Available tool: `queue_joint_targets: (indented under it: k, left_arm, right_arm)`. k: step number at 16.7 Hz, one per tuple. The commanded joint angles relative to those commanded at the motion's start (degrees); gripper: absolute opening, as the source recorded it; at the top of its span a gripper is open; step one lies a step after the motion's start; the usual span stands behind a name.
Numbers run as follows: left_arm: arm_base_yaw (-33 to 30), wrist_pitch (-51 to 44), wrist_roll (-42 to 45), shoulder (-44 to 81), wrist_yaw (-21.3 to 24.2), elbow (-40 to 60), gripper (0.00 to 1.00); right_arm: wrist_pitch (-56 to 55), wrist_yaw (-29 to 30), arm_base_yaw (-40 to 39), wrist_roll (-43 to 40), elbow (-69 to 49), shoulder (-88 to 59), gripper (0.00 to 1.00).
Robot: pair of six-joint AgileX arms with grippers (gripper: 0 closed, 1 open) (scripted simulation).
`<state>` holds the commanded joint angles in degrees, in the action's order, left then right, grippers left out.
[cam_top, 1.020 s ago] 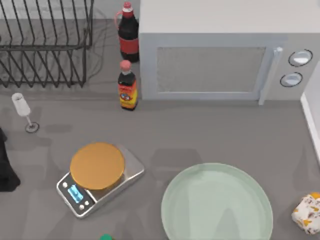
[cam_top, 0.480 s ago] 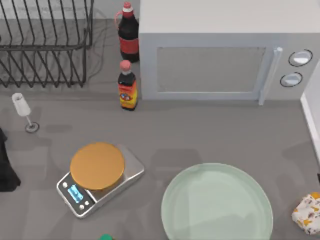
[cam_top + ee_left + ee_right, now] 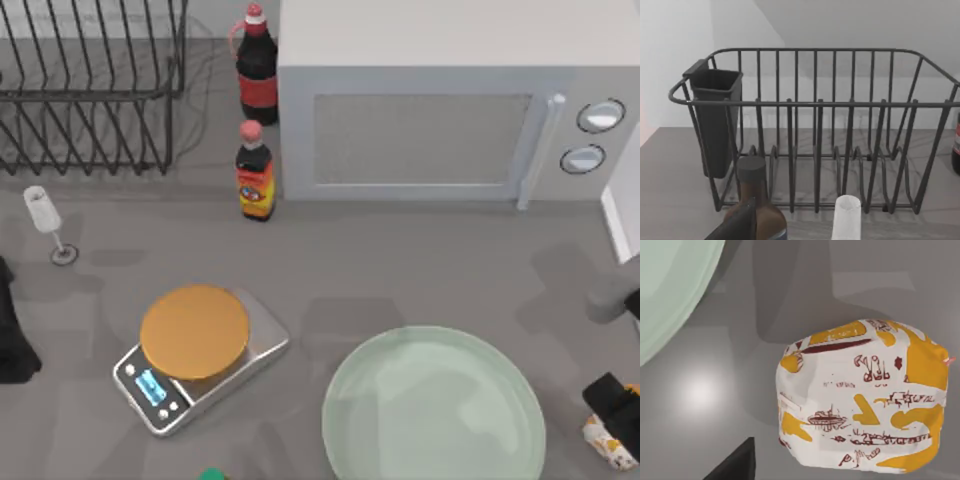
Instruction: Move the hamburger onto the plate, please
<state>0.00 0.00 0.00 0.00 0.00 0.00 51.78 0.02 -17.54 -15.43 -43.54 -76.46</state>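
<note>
Now the hamburger (image 3: 608,442) is being overhung by the right gripper (image 3: 618,398), grip state untellable, beside the plate (image 3: 345,400).

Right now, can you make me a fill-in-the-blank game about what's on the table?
1. The hamburger lies on the ____, not on the plate.
2. The orange disc sits on the silver ____.
3. The right gripper is above the ____.
4. Two bottles stand beside the ____.

Missing words: table; scale; hamburger; microwave
</note>
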Motion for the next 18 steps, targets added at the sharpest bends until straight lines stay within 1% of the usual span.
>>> queue_joint_targets:
  k: [4, 10, 12, 18]
  left_arm:
    - [0.0, 0.0, 0.0, 0.0, 0.0, 0.0, 1.00]
    - [0.0, 0.0, 0.0, 0.0, 0.0, 0.0, 1.00]
    - [0.0, 0.0, 0.0, 0.0, 0.0, 0.0, 1.00]
    - [0.0, 0.0, 0.0, 0.0, 0.0, 0.0, 1.00]
  right_arm:
    - [3.7, 0.2, -1.4, -1.3, -3.9, -5.5, 1.00]
    - [2.8, 0.2, -1.2, -1.3, -3.2, -6.0, 1.00]
    - [-0.5, 0.2, -1.3, -1.3, -1.5, -7.7, 1.00]
    - [-16.3, 0.2, -1.5, -1.0, 5.9, -15.4, 1.00]
